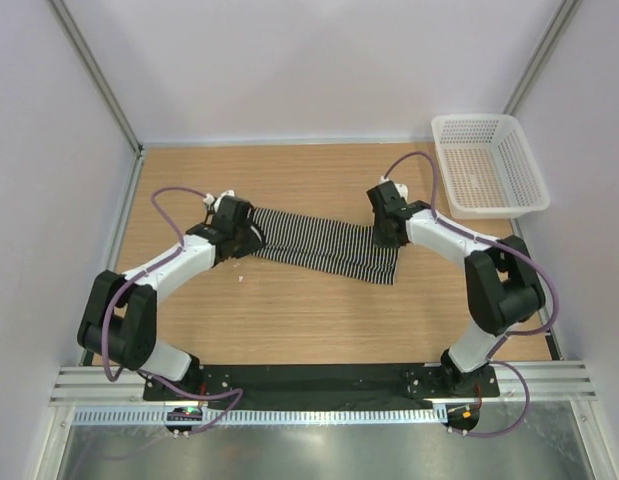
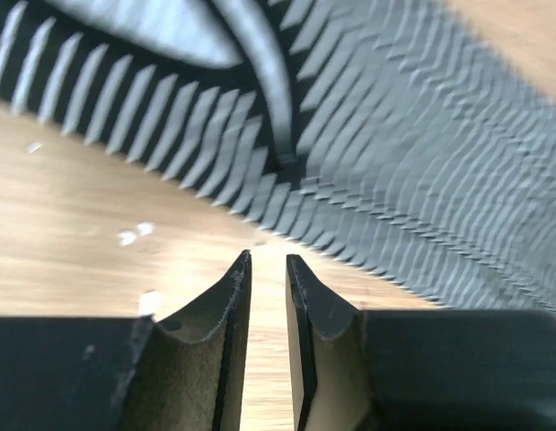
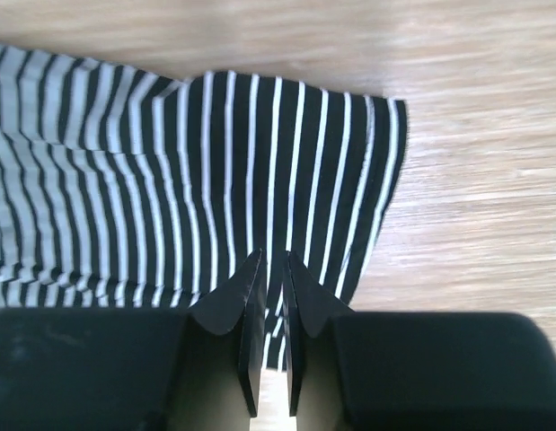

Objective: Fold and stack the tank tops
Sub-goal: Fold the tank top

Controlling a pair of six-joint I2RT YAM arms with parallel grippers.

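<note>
A striped tank top (image 1: 324,245) lies folded into a long strip across the middle of the table. My left gripper (image 1: 247,238) hovers at its left end. In the left wrist view its jaws (image 2: 269,259) stand a narrow gap apart over bare wood, just short of the tank top (image 2: 421,135), with nothing between them. My right gripper (image 1: 387,232) is at the right end. In the right wrist view its jaws (image 3: 276,256) are slightly parted just above the tank top (image 3: 215,180), whose flat hem shows through the gap.
A white mesh basket (image 1: 486,211) stands at the back right corner. A few small white specks (image 1: 239,277) lie on the wood near the left gripper. Grey walls close the table on three sides.
</note>
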